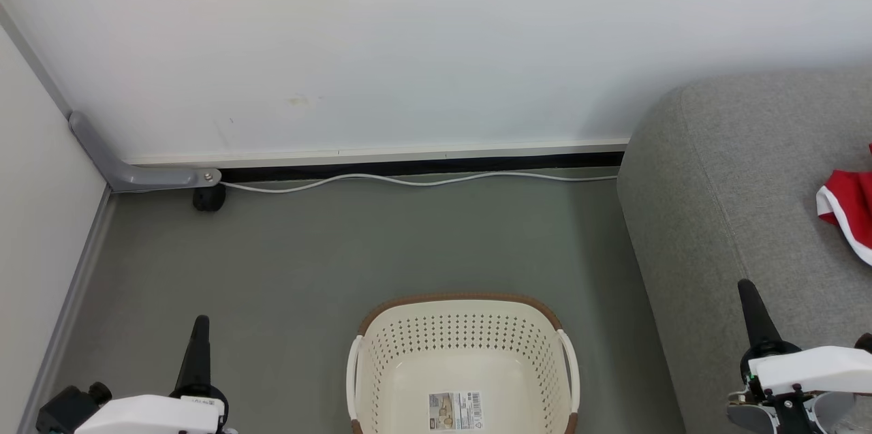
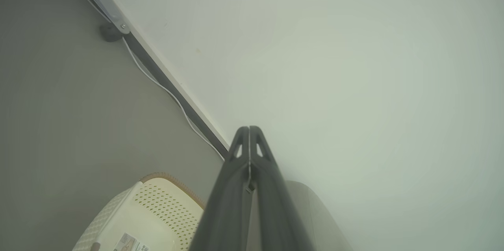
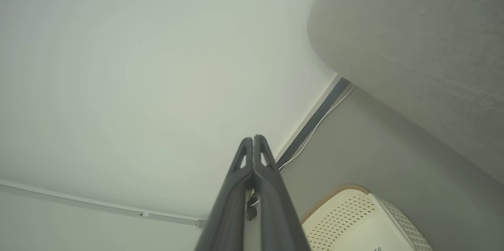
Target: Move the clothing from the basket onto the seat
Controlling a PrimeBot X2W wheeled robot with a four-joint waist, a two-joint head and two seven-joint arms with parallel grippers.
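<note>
Left fingers [image 1: 199,352]: pressed flat together with nothing between them. They point up the head view at its lower left, above the grey floor [image 1: 306,270] and well to the left of the basket.
Right fingers [image 1: 756,315]: clenched the same way and empty, at the lower right, over the front part of the sofa [image 1: 736,168].
Laundry basket [image 1: 463,299]: stands on the floor between the two arms, just beside the sofa's rounded end. Its bottom is bare where visible and the label sticker [image 1: 455,411] is uncovered. The near part is cut off by the frame.
Red garment [image 1: 848,206]: lies on the sofa seat at the right margin of the head view, white edging along its near side.
Direction from the fingers: the garment lies ahead of the right fingers and to their right, apart from them. From the left fingers it lies far across, beyond the basket.
Long axis: cannot be told, since the frame cuts the garment off.
Nearer arm: the right.
Judgement: the basket looks emptied, so no reach into it seems called for. Any tidying on the seat would suit the right arm.
</note>
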